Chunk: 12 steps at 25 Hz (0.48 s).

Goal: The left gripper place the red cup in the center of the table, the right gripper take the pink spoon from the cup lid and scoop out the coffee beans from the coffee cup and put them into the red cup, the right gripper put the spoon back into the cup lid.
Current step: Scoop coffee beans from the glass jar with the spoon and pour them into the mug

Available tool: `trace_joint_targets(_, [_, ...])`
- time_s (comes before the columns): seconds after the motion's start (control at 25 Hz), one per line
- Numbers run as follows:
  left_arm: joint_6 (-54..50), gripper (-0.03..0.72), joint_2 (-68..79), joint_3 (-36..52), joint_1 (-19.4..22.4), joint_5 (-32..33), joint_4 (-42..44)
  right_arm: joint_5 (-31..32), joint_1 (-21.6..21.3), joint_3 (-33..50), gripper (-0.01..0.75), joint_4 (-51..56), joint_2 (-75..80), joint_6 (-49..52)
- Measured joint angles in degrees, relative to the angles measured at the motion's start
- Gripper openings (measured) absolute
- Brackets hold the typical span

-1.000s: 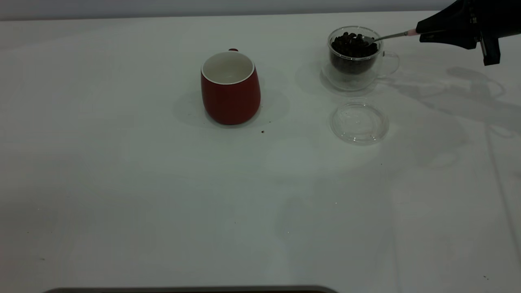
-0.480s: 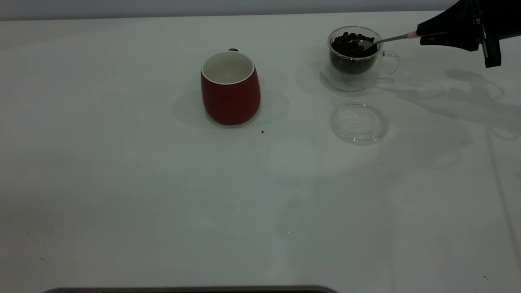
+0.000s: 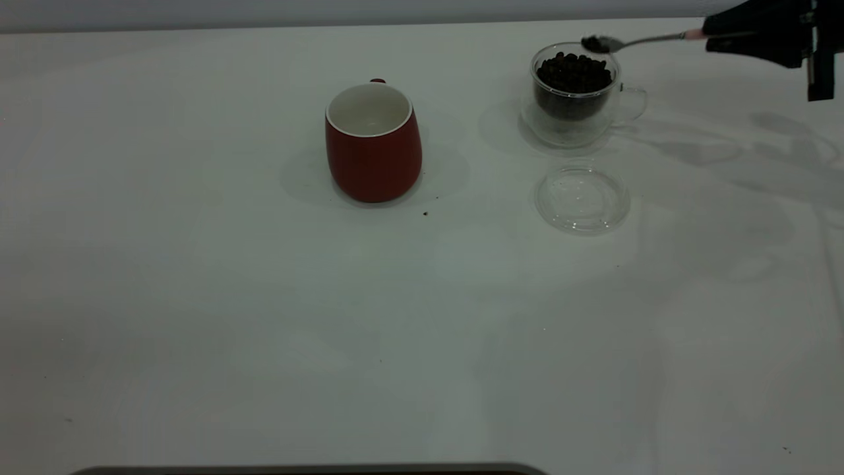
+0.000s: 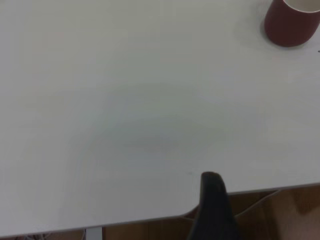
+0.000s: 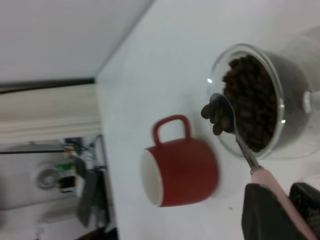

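Observation:
The red cup [image 3: 373, 141] stands upright and empty near the table's [image 3: 264, 330] middle; it also shows in the left wrist view [image 4: 292, 22] and the right wrist view [image 5: 182, 169]. My right gripper [image 3: 715, 36] at the far right is shut on the pink spoon [image 3: 649, 41] by its pink handle [image 5: 277, 192]. The spoon's bowl [image 5: 219, 114] carries a few coffee beans just above the rim of the coffee cup [image 3: 575, 92], which is full of coffee beans [image 3: 572, 72]. The cup lid [image 3: 581, 198] lies bare in front of the coffee cup. One blurred finger of my left gripper [image 4: 214, 210] shows at the table's near edge.
A single stray bean crumb [image 3: 425, 213] lies on the table just right of the red cup. The table's near edge and a wooden floor below it [image 4: 280, 215] show in the left wrist view.
My right gripper has lifted and drawn back to the right, raising the spoon's bowl out of the bean heap with a few beans in it. Cups and lid have not moved.

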Motion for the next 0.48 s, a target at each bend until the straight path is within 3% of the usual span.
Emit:
trace_joint_targets(0.28, [0.1, 0.586, 0.0, 0.0, 0.0, 0.0, 0.0, 1.4, 0.0, 0.0, 0.098, 1.0, 0.0, 0.3])
trace_joint_targets(0.48, [0.1, 0.586, 0.0, 0.0, 0.0, 0.0, 0.0, 1.5, 2.6, 0.0, 0.098, 1.6, 0.0, 0.4])
